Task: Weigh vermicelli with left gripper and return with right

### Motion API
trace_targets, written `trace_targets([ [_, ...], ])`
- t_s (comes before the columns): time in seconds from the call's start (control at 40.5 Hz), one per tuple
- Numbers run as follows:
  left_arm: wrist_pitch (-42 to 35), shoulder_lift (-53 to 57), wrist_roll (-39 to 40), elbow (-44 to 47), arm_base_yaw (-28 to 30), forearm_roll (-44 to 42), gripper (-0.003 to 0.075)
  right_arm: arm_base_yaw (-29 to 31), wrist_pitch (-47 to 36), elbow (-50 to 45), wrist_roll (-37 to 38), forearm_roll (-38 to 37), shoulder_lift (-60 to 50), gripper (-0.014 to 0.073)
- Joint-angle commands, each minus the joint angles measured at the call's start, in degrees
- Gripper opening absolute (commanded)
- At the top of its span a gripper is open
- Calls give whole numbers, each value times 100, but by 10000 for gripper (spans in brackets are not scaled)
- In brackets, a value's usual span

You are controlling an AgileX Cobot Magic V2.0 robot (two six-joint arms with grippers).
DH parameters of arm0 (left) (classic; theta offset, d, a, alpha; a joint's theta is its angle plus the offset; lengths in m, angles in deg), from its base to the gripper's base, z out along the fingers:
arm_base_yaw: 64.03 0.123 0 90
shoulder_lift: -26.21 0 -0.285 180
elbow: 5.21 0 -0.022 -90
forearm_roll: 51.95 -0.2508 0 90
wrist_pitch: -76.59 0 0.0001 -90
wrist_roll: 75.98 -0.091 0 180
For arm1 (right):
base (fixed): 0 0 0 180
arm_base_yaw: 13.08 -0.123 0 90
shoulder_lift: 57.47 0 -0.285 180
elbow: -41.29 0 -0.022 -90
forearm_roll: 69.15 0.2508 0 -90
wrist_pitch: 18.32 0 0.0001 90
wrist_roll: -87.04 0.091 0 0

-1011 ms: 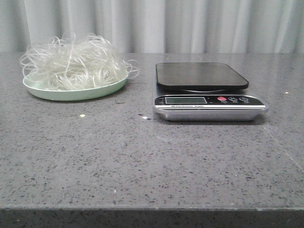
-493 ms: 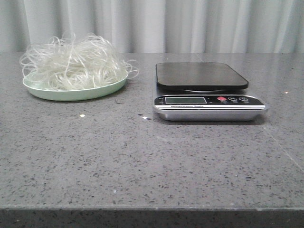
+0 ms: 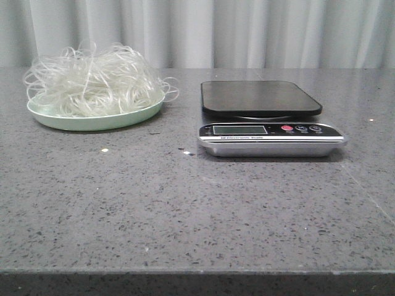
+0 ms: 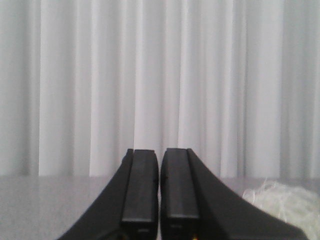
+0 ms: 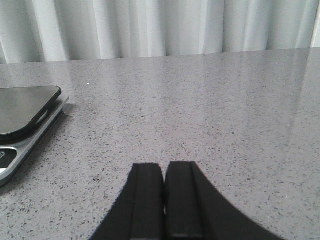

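Front view: the vermicelli [image 3: 92, 79] is piled on a pale green plate [image 3: 95, 119] at the far left of the grey speckled table [image 3: 185, 209], with loose loops spilling over the plate's rim. To its right, well apart from the plate, a scale [image 3: 268, 117] is set, its dark platform [image 3: 259, 97] bare and its silver front panel carrying a small display [image 3: 239, 129] and a red button [image 3: 287, 128]; the display reading is too small to be made out. A few pale specks [image 3: 105, 150] are scattered on the table between the plate and the scale. A pleated light curtain [image 3: 247, 31] closes off the background. Neither arm is seen from the front, and nothing lies between the plate and the scale. In the left wrist view the left gripper [image 4: 159, 185] is seen with its two black fingers pressed nearly together and nothing held between them; only a whitish fringe of the vermicelli [image 4: 280, 202] is caught at the frame edge, blurred, and the rest is cut off. In the right wrist view the right gripper [image 5: 163, 200] is likewise closed on nothing, held low over bare table, with a corner of the scale [image 5: 25, 120] cropped at the side.
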Motion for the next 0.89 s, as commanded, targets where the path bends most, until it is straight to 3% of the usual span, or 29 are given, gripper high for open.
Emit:
trace_targets([
  [0.0, 117, -427, 46, -1189, -14, 71, 136, 42, -478, 45, -32, 24, -97, 150],
  [0.247, 1565, -2300, 46, -3531, -14, 71, 137, 42, -478, 45, -32, 24, -97, 150],
  [0.395, 2474, -3491, 46, -4343, -14, 155, 139, 42, -478, 45, -32, 24, -97, 150],
  [0.567, 2915, -4615, -31, -4942, -14, 360, 151, 42, -431, 45, -32, 24, -97, 150],
  [0.666, 3114, -5142, -34, -5254, -14, 365, 236, 42, -388, 45, -32, 24, -97, 150],
  [0.863, 3433, -6039, -44, -5720, -14, 446, 498, 42, -294, 45, -32, 24, -97, 150],
])
